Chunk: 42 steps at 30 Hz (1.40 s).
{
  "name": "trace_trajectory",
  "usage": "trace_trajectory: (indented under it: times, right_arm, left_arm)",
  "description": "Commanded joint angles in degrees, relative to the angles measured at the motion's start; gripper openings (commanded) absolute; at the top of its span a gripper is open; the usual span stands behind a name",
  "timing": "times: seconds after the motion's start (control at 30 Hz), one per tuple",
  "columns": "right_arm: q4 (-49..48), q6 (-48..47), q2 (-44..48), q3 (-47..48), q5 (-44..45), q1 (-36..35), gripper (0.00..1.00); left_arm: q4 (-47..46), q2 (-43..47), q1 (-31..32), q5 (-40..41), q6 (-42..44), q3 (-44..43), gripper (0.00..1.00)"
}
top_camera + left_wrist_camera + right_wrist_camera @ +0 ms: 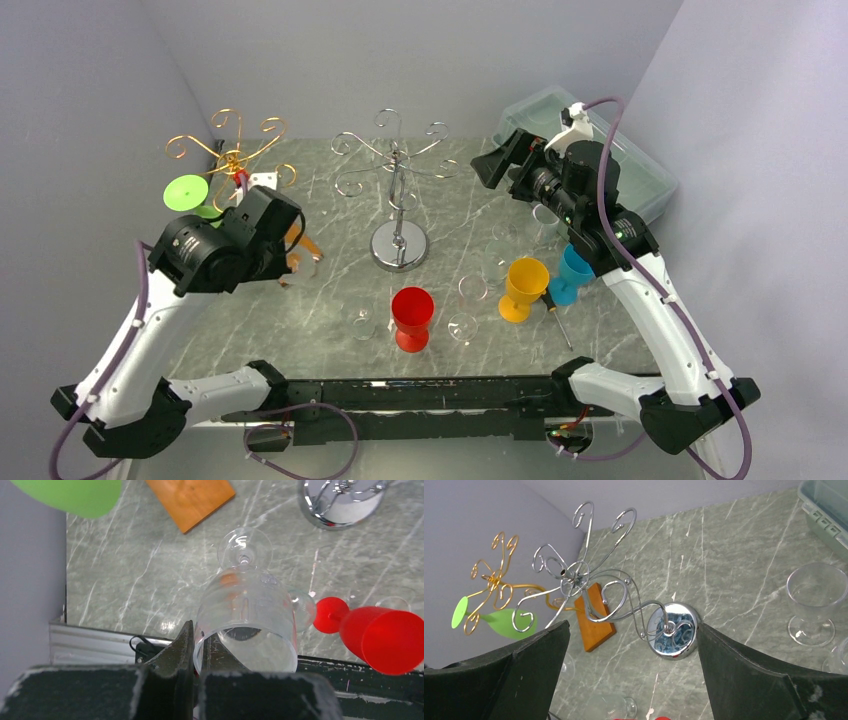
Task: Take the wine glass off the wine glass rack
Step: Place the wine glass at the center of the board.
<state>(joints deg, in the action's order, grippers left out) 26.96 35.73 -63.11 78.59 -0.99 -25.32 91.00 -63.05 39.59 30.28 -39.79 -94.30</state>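
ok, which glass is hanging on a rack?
The green glass, hanging from the gold rack at rear left. The silver rack holds none; the red glass, yellow glass and blue glass are on the table, and the left pincer holds a clear glass.

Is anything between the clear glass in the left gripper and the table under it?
Nothing visible. The left gripper pinches the clear glass by its rim, with bare table past its foot; wooden block and red glass sit aside.
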Motion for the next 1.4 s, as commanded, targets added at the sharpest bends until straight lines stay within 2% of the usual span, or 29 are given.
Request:
trace_trajectory:
  times: [0.0,0.07,0.13,0.4,0.87,1.37]
  right_arm:
    - [-0.6,-1.2,1.1,-0.5,-1.7,0.3,1.00]
    - [-0.4,-1.4,1.0,-0.5,-1.8,0.2,1.00]
    - [-0.1,-1.6,1.0,-0.4,-1.8,0.2,1.00]
    - [0.0,-2.0,0.4,-1.0,-2.7,0.2,1.00]
    - [-0.8,-2.1,-0.4,-2.6,-5.1,0.2,1.00]
    - [-1.9,-1.6,0.1,-4.5,-5.9,0.2,1.00]
  left_arm:
    - [-1.9,0.2,-10.7,-8.4,8.8,3.4,0.00]
    - [-5.4,0.1,-16.5,-14.5,12.7,6.0,0.00]
    - [-7.2,-0.5,-19.7,-17.9,15.0,7.7,0.00]
    - [-7.2,-3.7,-24.2,-22.7,18.6,10.0,0.00]
    - [-13.8,-5.6,-25.5,-24.9,17.9,19.9,0.00]
    - [-18.4,-5.6,-25.4,-22.0,15.7,26.0,0.00]
